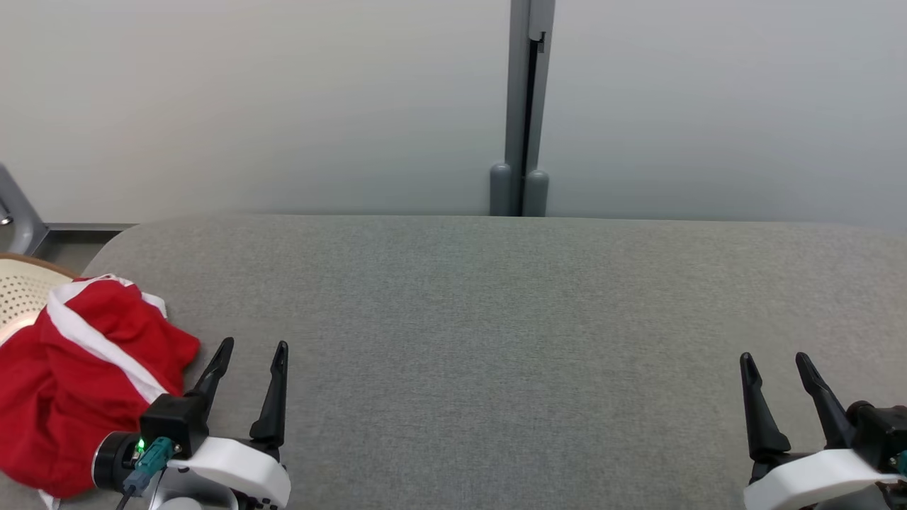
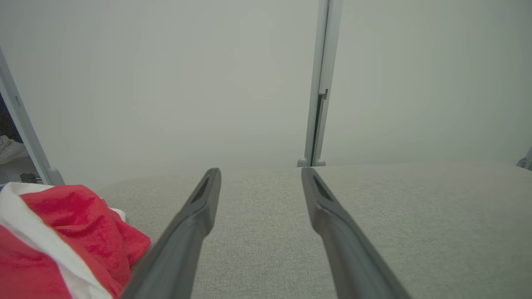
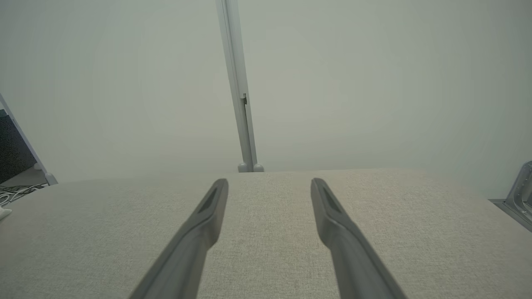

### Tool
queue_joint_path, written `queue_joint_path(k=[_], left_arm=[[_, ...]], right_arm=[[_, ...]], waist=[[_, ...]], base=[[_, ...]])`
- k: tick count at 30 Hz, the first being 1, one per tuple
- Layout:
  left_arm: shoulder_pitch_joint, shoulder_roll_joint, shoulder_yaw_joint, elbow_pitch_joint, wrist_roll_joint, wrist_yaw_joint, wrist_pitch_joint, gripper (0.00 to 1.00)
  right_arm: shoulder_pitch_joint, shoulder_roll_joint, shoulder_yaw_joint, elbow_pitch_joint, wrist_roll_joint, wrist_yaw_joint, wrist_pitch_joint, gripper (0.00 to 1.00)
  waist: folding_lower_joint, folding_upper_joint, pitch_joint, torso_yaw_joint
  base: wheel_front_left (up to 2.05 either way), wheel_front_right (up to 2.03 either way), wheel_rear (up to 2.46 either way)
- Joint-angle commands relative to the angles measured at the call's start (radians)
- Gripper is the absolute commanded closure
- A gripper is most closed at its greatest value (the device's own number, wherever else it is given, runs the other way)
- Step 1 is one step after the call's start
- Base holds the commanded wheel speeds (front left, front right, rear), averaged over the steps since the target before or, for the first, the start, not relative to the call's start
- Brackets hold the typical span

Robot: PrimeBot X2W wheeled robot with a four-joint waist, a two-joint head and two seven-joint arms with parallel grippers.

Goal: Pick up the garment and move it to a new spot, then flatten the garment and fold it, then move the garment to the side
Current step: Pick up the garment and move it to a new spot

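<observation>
A: Start at the left end effector [image 1: 255,343]. How do its fingers stand?

B: Spread wide, with nothing between them except the bare grey fabric of the table [image 1: 496,340]. Both dark fingers point away from the robot, toward the wall.

A: And the right end effector [image 1: 772,356]?

B: The same: fingers apart, empty, pointing the same way. It sits well off to the right of the left one, with a long stretch of table between them.

A: Where is the garment?

B: The garment [image 1: 78,382] lies just to the left of the left end effector. It is a crumpled red heap with a white band running across it. It sits alongside that end effector's outer finger and wrist, and its edge comes right up to the finger. Whether the two touch I cannot tell. It is well apart from the right end effector.

A: What lies further out?

B: Left of the garment and a little beyond it, a cream perforated panel [image 1: 21,294] with a wood-coloured rim shows from behind the heap. Ahead of both end effectors the table ends in a straight far edge, and pale wall [image 1: 248,106] rises behind it. A grey upright post [image 1: 524,106] splits that wall, ahead and to the right of the left end effector, ahead and to the left of the right one
</observation>
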Motion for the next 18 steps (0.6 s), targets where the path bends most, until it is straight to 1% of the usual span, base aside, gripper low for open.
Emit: queue_joint_path(k=[1,9,10,11,13,14,15,16,17,18], left_arm=[[-0.024,0.005,0.005,-0.006,0.0,0.001,0.0,0.0],[-0.043,0.019,0.023,-0.022,0.008,0.007,0.0,0.0],[-0.045,0.022,0.022,-0.025,0.012,0.007,0.0,0.0],[-0.043,0.027,0.027,-0.024,0.011,0.009,0.0,0.0],[-0.049,0.031,0.029,-0.025,0.015,0.009,0.0,0.0],[-0.049,0.033,0.033,-0.027,0.014,0.011,0.0,0.0],[-0.049,0.033,0.033,-0.027,0.014,0.011,0.0,0.0],[-0.05,0.039,0.039,-0.027,0.014,0.013,0.0,0.0],[-0.05,0.041,0.044,-0.031,0.01,0.015,0.0,0.0],[-0.05,0.041,0.044,-0.031,0.01,0.015,0.0,0.0]], right_arm=[[-0.003,-0.002,0.0,-0.01,-0.009,0.0,0.006,0.0],[-0.001,0.015,0.017,-0.069,-0.021,0.0,0.024,0.0],[0.0,0.017,0.019,-0.075,-0.021,0.0,0.03,0.0],[-0.002,0.02,0.027,-0.088,-0.027,0.0,0.034,0.0],[0.0,0.024,0.027,-0.099,-0.025,0.0,0.037,0.0],[-0.002,0.025,0.033,-0.101,-0.027,0.0,0.041,0.0],[-0.002,0.025,0.033,-0.101,-0.027,0.0,0.041,0.0],[-0.003,0.029,0.038,-0.104,-0.031,0.0,0.045,0.0],[-0.006,0.03,0.043,-0.106,-0.035,0.0,0.043,0.0],[-0.006,0.03,0.043,-0.106,-0.035,0.0,0.043,0.0]], waist=[[0.0,-0.0001,0.005,0.032],[0.0,-0.0001,0.018,0.183],[0.0,-0.0001,0.019,0.205],[0.0,-0.0001,0.021,0.248],[0.0,-0.0001,0.023,0.292],[0.0,-0.0001,0.024,0.309],[0.0,-0.0001,0.024,0.309],[0.0,-0.0001,0.028,0.344],[0.0,-0.0001,0.029,0.359],[0.0,-0.0001,0.029,0.359]], base=[[0.0,0.0,0.0],[0.0,0.0,0.0],[0.0,0.0,0.0],[0.0,0.0,0.0],[0.0,0.0,0.0],[0.0,0.0,0.0],[0.0,0.0,0.0],[0.0,0.0,0.0],[0.0,0.0,0.0],[0.0,0.0,0.0]])
